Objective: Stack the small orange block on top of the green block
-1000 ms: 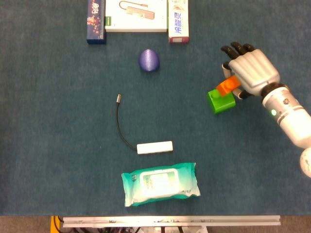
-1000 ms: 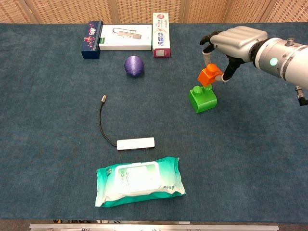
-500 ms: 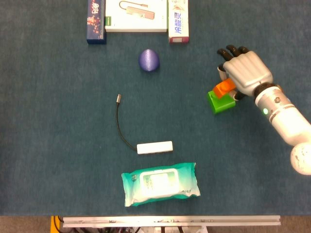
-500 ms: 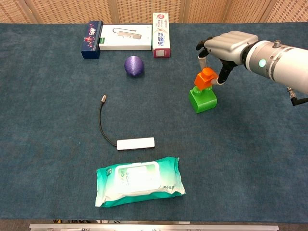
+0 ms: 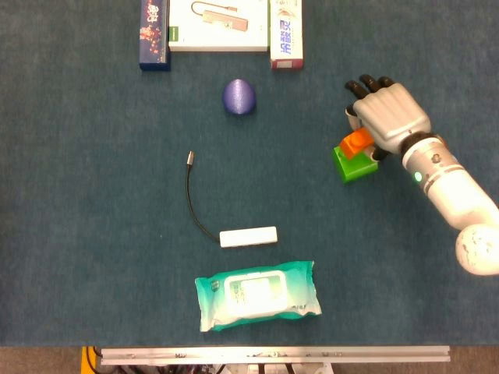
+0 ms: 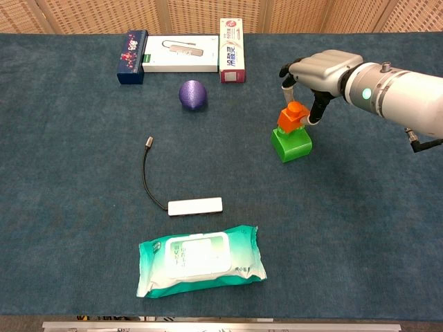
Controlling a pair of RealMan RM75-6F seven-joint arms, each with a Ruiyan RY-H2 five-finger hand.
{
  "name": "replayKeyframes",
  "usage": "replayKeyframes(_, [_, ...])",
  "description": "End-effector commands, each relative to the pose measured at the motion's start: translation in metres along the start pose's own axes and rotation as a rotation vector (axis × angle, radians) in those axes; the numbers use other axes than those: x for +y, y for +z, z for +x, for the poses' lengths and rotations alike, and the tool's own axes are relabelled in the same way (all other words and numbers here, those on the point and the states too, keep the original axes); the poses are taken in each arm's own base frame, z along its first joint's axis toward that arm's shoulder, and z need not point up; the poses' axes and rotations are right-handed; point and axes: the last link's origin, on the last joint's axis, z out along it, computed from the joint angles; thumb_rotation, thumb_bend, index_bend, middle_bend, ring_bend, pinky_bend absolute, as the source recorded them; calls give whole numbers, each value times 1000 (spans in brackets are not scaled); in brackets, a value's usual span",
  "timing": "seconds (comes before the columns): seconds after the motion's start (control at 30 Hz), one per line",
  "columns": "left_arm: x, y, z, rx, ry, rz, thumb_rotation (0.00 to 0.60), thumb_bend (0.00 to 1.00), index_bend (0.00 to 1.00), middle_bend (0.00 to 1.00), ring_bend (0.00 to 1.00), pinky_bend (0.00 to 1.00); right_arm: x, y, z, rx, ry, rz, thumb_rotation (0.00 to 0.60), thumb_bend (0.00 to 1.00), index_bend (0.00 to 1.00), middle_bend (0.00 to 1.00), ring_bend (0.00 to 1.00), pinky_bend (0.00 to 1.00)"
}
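The orange block (image 6: 292, 116) has been lowered onto the green block (image 6: 291, 144), where it is still pinched by the right hand (image 6: 317, 69); release and withdrawal seemingly remain.

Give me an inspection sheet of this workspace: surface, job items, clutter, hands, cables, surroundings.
Surface: blue carpeted table.
Job items: orange block sits on the green block, slightly tilted.
Clutter: purple ball; wipes pack; three boxes along the far edge: dark blue box, white box, upright carton.
Hands: right robot hand holds the orange block from above; left robot hand not in view.
Cables: black cable runs from a white adapter to a loose plug, away from the blocks.
Surroundings: wicker screen behind the table; metal rail at the near edge.
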Motion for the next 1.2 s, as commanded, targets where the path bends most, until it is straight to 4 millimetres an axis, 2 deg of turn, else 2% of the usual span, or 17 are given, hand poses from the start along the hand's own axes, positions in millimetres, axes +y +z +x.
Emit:
replayKeyframes(0.03, [-1, 0, 1, 0, 0, 4, 600, 110, 507, 443, 305, 385, -1, 0, 0, -1, -2, 2, 600, 268, 569, 114, 7, 147])
replayKeyframes(1.2, [-3, -1, 5, 4, -7, 14, 600, 110, 535, 444, 306, 386, -7, 6, -4, -30, -12, -9, 600, 268, 569, 114, 7, 147])
